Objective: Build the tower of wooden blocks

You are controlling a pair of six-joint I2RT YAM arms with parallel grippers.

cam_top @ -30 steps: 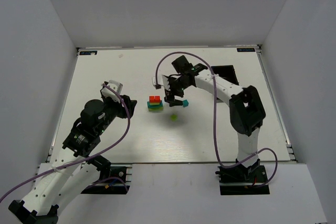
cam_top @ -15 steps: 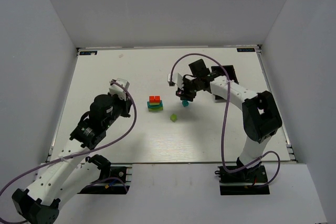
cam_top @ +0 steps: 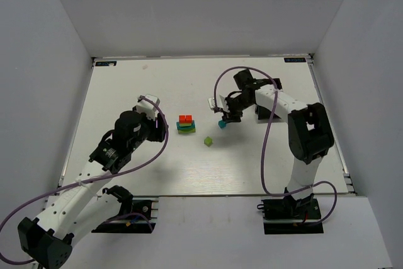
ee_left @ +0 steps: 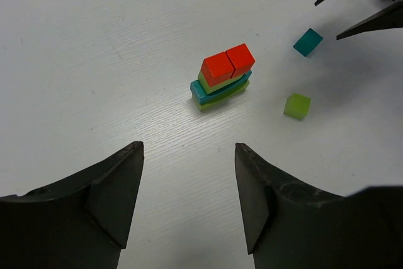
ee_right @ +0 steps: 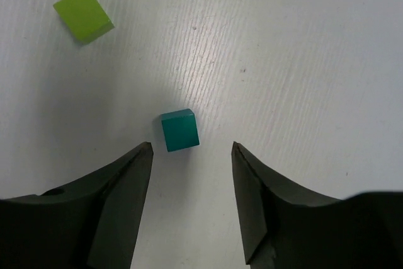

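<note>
1. Tower (cam_top: 186, 124) of small painted blocks stands near the middle of the bench (cam_top: 126, 86), between the two arms. From above, only its red top and its green and teal edges show.
2. The left wrist view gives the layers: a lime-green bar at the bottom, a teal bar, another lime piece, then two red cubes side by side on top. One of them may be orange; the colour is hard to tell apart here.
3. The same view shows the left gripper (ee_left: 187, 155) open, nothing between its fingers, facing the tower from well short of it.
4. The right wrist view shows the right gripper (ee_right: 191, 152) open and holding nothing. A teal cube (ee_right: 179, 130) lies flat on the bench just at the mouth of the fingers, nearer the left-hand one, with a gap on each side.
5. A green cube (cam_top: 208, 142) lies loose on the bench, apart from both the tower and the teal cube.
6. The bench is white with a faint fine grain, which only the wrist views pick up.
7. Plain pale walls (cam_top: 201, 11) close it in on three sides, and purple cables (cam_top: 267, 149) loop along both arms.
</note>
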